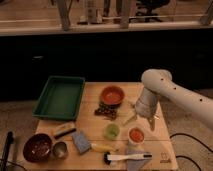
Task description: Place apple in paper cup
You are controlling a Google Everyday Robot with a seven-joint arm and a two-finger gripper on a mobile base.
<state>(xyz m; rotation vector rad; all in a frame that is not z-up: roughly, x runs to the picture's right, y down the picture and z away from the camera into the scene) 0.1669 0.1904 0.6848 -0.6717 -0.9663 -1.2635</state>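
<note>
1. We see the gripper hanging from the pale arm at the right of the wooden table, just above and beside the paper cup.
2. The gripper is parted, not closed or clamped on anything.
3. The paper cup stands upright near the table's front right, between a small green cup and the table's right edge, with a brush in front of it.
4. We cannot pick out the apple with certainty. The orange-red at the cup's mouth may be it, already inside.
5. We judge this to be the placing step, at or close to release.
6. Next, we think, the move calls for a straight lift away from the cup, without knocking it over.
</note>
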